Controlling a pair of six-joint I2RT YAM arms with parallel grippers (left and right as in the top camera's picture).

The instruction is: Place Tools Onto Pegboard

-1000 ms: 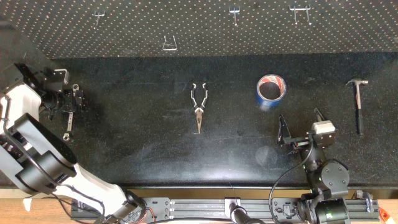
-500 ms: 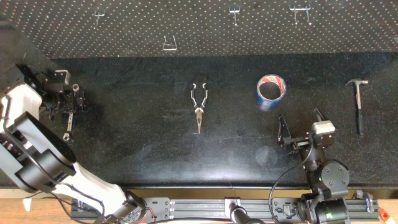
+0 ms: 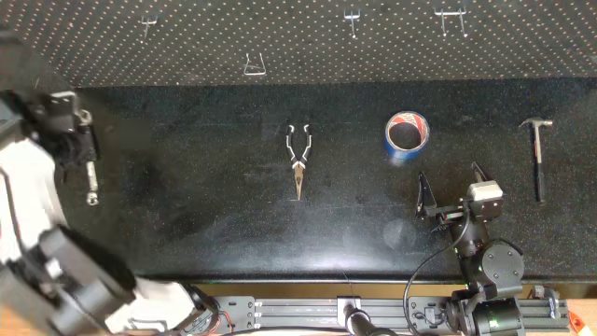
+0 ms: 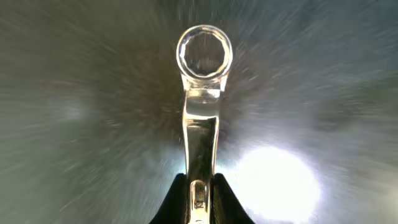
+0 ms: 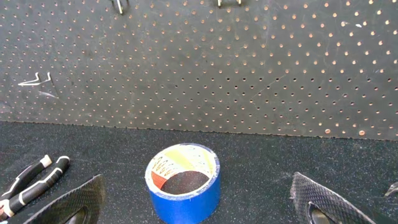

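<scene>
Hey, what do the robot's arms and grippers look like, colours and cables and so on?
The left arm has bulky white shells over black joints. The right arm is black and rounded, with a pale block at the wrist and a black cable looping beside it. Its fingers are black, tapered, crosshatch-textured.

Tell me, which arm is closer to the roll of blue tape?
Right. The right end effector, open, sits just short of the tape; the left end effector is far off at the table's left edge, gripping a wrench.

Top cam overhead; R wrist low, both see tape.
</scene>
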